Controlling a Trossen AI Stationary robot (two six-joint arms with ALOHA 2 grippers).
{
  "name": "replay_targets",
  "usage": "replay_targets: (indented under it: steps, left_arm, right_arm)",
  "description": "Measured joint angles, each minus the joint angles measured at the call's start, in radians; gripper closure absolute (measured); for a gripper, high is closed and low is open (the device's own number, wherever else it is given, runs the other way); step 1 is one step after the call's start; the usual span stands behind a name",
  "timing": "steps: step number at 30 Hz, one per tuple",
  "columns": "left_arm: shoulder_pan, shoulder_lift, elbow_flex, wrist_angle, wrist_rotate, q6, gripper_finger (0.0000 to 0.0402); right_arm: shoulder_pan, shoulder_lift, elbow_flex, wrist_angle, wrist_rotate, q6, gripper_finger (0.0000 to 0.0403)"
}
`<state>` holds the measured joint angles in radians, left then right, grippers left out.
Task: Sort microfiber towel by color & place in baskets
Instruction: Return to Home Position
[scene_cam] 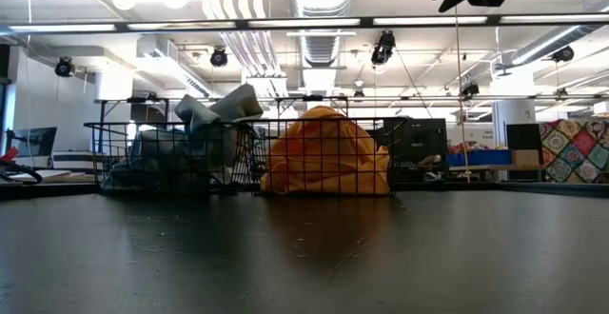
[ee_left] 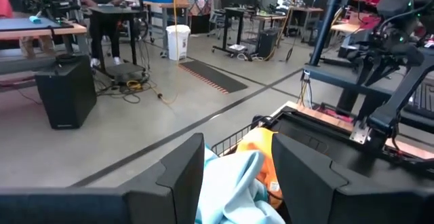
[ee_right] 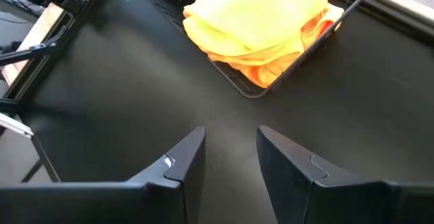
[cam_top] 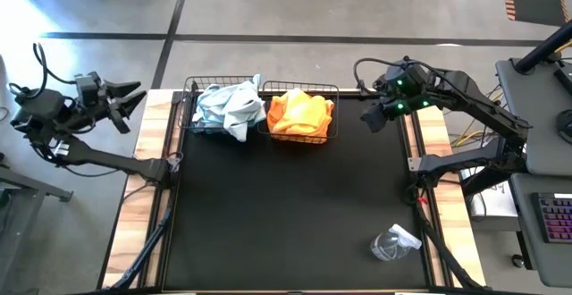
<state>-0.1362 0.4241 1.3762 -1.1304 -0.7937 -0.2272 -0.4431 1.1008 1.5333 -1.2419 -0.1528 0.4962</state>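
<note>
High view, left edge: left arm (cam_top: 89, 156) has matte black links and boxy joints, with a thin black cable (cam_top: 39, 61) looping off its upper-left end. The left gripper (cam_top: 125, 98) is black with two tapered prongs. Upper right: right arm (cam_top: 465, 94) is the same black build, with green lights (cam_top: 400, 85) glowing at the wrist (count unclear). The right gripper (cam_top: 375, 116) is black and blunt. Left wrist view, bottom: left fingers (ee_left: 180, 176) are dark grey, flat, angular slabs with bevelled edges. Right wrist view, bottom: right fingers (ee_right: 183, 159) are the same slabs, with a small pale mark on the left one only.
</note>
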Motion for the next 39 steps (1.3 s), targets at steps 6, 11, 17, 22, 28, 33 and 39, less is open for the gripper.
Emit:
replay_targets:
  steps: [6,11,17,22,28,33,39]
  left_arm:
    - [0.000,0.000,0.000,0.002,0.000,0.000,0.0243]
    - [0.000,0.003,0.000,0.001,0.000,0.007,0.0243]
    - [0.000,0.003,0.002,0.002,0.000,0.007,0.0243]
    - [0.000,0.002,0.001,-0.002,0.129,-0.007,0.0243]
    - [0.000,-0.007,-0.019,-0.002,0.287,-0.003,0.0243]
    - [0.000,-0.016,-0.049,0.002,0.289,-0.013,0.0243]
    - [0.000,-0.097,-0.146,0.068,0.304,-0.018,0.0243]
  right_arm:
    - [0.000,0.010,0.000,0.054,0.005,-0.097,0.0277]
    - [0.000,0.002,0.000,0.140,-0.023,-0.187,0.0277]
    - [0.000,-0.020,0.000,0.184,-0.085,-0.228,0.0277]
    - [0.000,-0.053,0.000,0.186,-0.087,-0.237,0.0277]
    - [0.000,-0.094,-0.008,0.217,-0.096,-0.273,0.0277]
    - [0.000,-0.136,-0.054,0.309,-0.179,-0.299,0.0277]
    - [0.000,-0.211,-0.177,0.420,-0.233,-0.280,0.0277]
